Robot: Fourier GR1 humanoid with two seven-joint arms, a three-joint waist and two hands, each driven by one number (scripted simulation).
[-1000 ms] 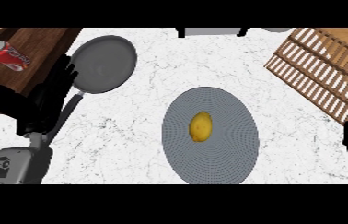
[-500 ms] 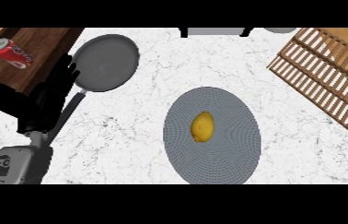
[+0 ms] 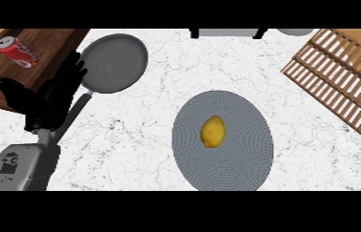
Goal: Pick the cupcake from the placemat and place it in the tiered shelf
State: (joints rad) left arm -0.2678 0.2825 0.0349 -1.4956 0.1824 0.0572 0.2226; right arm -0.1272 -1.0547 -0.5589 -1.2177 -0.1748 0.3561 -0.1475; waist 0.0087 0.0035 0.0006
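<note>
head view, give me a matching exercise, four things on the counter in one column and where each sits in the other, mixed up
Things:
1. cupcake
2. frying pan
3. soda can
4. slatted wooden shelf

Places:
A. upper right, running off the view's edge
B. on the brown wooden board at upper left
C. on the round grey placemat
D. on the white marble counter, upper left, next to the left hand

Pairs: 1-C, 2-D, 3-B, 4-A
</note>
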